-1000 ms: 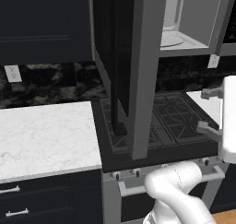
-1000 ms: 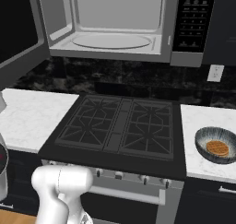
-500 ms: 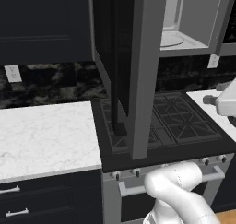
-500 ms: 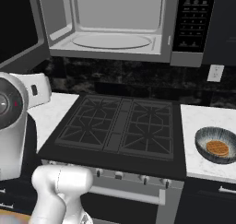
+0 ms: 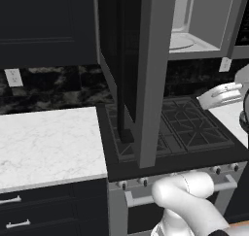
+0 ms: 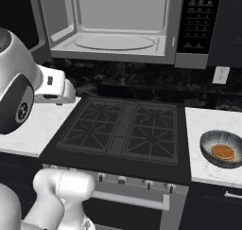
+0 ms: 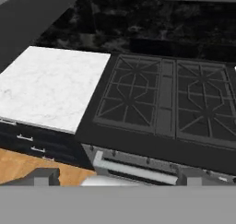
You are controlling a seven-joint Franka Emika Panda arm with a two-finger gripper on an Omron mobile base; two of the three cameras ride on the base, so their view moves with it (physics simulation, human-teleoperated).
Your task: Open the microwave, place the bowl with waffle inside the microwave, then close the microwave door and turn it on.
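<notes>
The waffle [image 6: 222,152] is lying in the bowl [image 6: 221,149], which is sitting on the right worktop [image 6: 208,125] at 3 o'clock of the stove [image 6: 124,132]. The microwave [image 6: 127,23] is standing open, turntable [image 6: 114,41] bare, the microwave door [image 5: 146,65] swinging out over the stove's left edge. I cannot tell the tool's state.

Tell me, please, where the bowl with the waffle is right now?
In the right base view, the bowl holding the waffle sits on the white counter right of the stove.
</notes>
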